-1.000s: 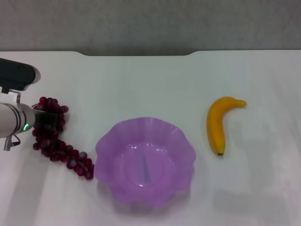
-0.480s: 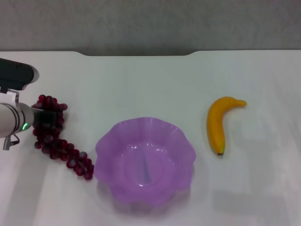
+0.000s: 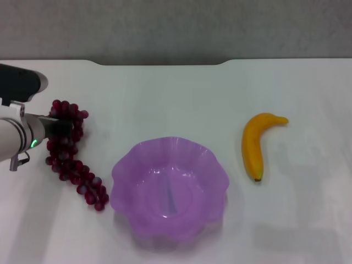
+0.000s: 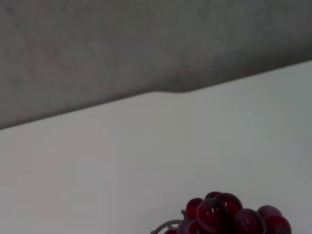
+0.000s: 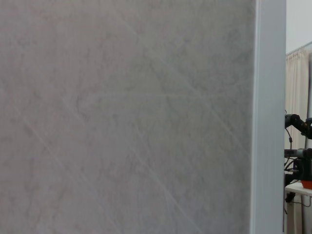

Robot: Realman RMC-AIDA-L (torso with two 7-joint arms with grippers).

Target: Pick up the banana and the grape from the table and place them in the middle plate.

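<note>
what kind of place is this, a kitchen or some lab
Likely a robot lab: a bare white table against a plain grey wall, with other robot equipment on a far bench, and no kitchen fittings.

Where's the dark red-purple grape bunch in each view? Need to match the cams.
Head view: the dark red-purple grape bunch is held in the left gripper at the left, to the left of the translucent purple scalloped plate.
Left wrist view: only its top grapes show at the lower edge.
Right wrist view: not in it; a grey wall.
Shared landmark: the table's far edge notch.
</note>
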